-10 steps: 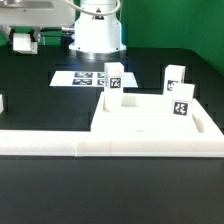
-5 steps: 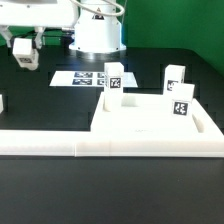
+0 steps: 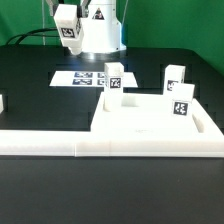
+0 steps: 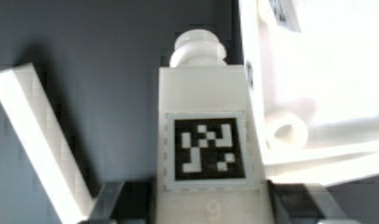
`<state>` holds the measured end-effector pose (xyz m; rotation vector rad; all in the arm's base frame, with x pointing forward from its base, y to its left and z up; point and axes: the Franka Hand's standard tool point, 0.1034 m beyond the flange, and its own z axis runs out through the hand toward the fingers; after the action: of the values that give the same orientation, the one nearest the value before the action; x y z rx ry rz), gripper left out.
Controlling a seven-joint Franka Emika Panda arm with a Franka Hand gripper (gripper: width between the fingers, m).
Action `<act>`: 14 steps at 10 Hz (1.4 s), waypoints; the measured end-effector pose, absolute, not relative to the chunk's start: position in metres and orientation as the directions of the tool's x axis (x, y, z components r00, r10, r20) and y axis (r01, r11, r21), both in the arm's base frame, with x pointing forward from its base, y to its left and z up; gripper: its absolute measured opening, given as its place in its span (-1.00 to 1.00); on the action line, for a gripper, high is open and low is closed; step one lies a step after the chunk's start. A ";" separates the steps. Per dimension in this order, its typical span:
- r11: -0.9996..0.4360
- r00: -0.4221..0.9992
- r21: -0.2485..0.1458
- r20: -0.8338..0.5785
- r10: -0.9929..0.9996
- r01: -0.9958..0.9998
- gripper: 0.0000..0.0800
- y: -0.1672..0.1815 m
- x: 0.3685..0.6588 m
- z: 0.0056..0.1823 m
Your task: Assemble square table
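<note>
On the panel (image 3: pixel 150 128), three legs (image 3: pixel 115 77); fourth leg (image 3: pixel 67 26) aloft.

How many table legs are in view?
4 legs: one in the pincer, three standing at the white panel; a cut-off piece at the exterior view's left edge is unclear.

A long low white rail (image 3: pixel 60 143) lies on the black tabletop (image 3: pixel 40 90); behind it, the marker board (image 3: pixel 82 78) lies flat.
</note>
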<state>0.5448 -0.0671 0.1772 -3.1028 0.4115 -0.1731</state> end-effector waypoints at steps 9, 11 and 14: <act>-0.968 0.826 -0.032 0.516 -0.228 -0.247 -0.27 -0.025 0.585 0.171; -0.969 0.828 -0.027 0.513 -0.226 -0.247 -0.27 -0.028 0.583 0.169; -0.969 0.829 -0.027 0.512 -0.225 -0.246 -0.27 -0.027 0.583 0.168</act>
<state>0.5833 -0.0274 0.1685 -3.0429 0.3919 -0.8444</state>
